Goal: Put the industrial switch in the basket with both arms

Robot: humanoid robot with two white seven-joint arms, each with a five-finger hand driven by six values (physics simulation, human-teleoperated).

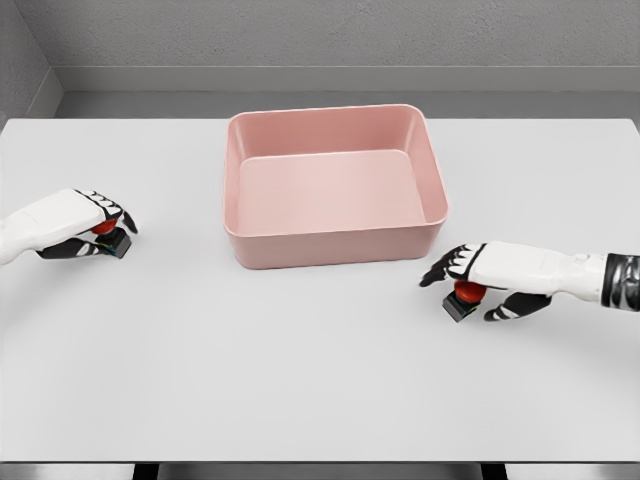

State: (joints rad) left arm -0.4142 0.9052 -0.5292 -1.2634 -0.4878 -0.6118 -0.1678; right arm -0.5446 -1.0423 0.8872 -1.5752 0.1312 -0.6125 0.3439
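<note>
Basket: You see the pink basket (335,187) in the upper middle of the frame, standing on the white table (300,370), open side up, with nothing inside it.
Left switch: At the left edge, about mid-height, you find one industrial switch (112,238), a dark box with a red button on top, resting on the table well apart from the basket.
Left hand: Your left hand (88,222) lies over that switch, fingers curled down across its top and thumb beneath at the side; it looks closed around the switch, which sits on the table surface.
Right switch: At the lower right of the frame you see a second switch (464,300), again a dark box with a red button, on the table near the basket's front right corner but not touching it.
Right hand: Your right hand (490,275) covers this switch from above, fingers bent toward the left and thumb hanging below to the right; it is still open around the switch, with the thumb apart from it.
</note>
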